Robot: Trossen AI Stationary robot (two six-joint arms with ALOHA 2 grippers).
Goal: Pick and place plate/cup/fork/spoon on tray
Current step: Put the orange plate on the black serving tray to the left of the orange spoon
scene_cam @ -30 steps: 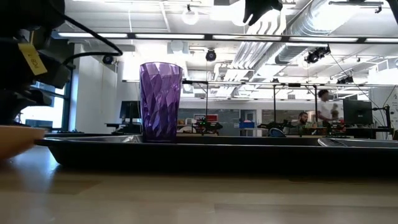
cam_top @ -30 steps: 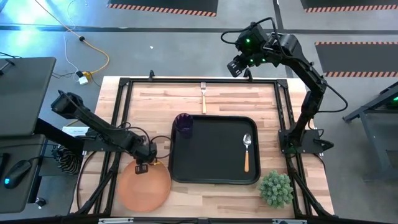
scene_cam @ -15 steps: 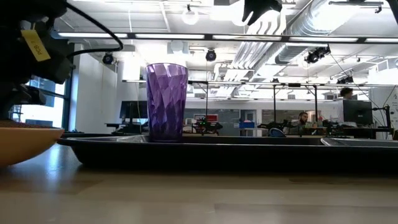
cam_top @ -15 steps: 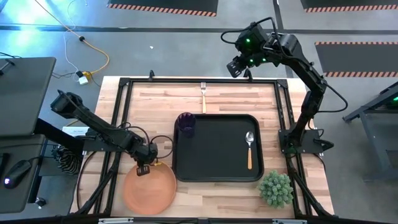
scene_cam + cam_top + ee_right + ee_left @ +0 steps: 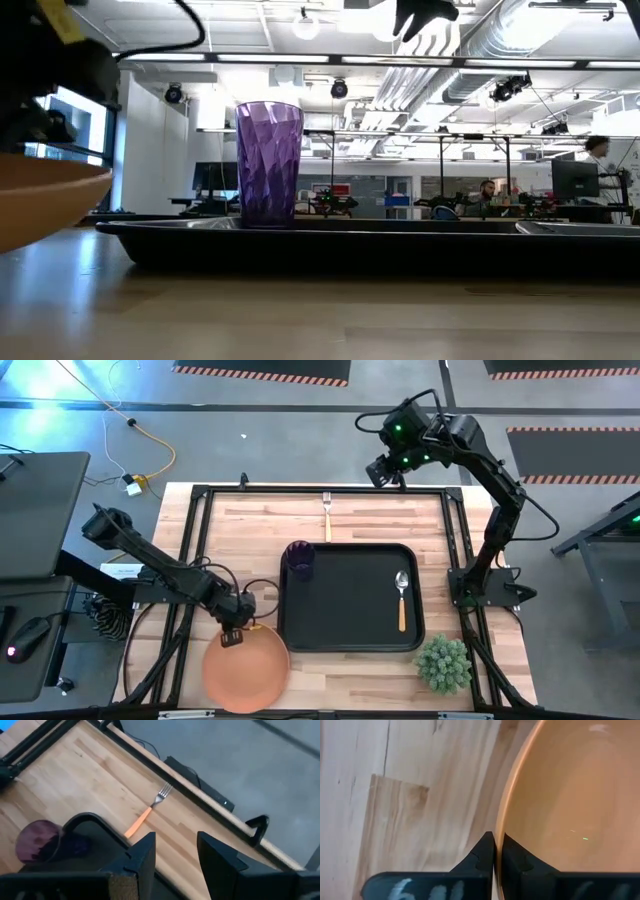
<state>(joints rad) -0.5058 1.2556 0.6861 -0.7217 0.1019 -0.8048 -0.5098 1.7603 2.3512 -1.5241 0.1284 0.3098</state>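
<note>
Terracotta plate (image 5: 246, 666) was pinched at its rim by the left gripper (image 5: 494, 851), best lifted clear over the tray (image 5: 350, 647) rim; right gripper (image 5: 172, 851) was parted, empty.

cup (image 5: 297, 559) and spoon (image 5: 400, 598) in the tray (image 5: 345, 640); fork (image 5: 326, 513) behind it; plate (image 5: 246, 667) at its left, near the bench's (image 5: 250, 525) front edge.

My left arm reaches low across the worktop's near left part, and my left gripper (image 5: 238, 628) is pinched tight on the rim of the plate (image 5: 245, 670). My right arm is raised high over the far edge, my right gripper (image 5: 172, 852) hanging there with fingers apart.
</note>
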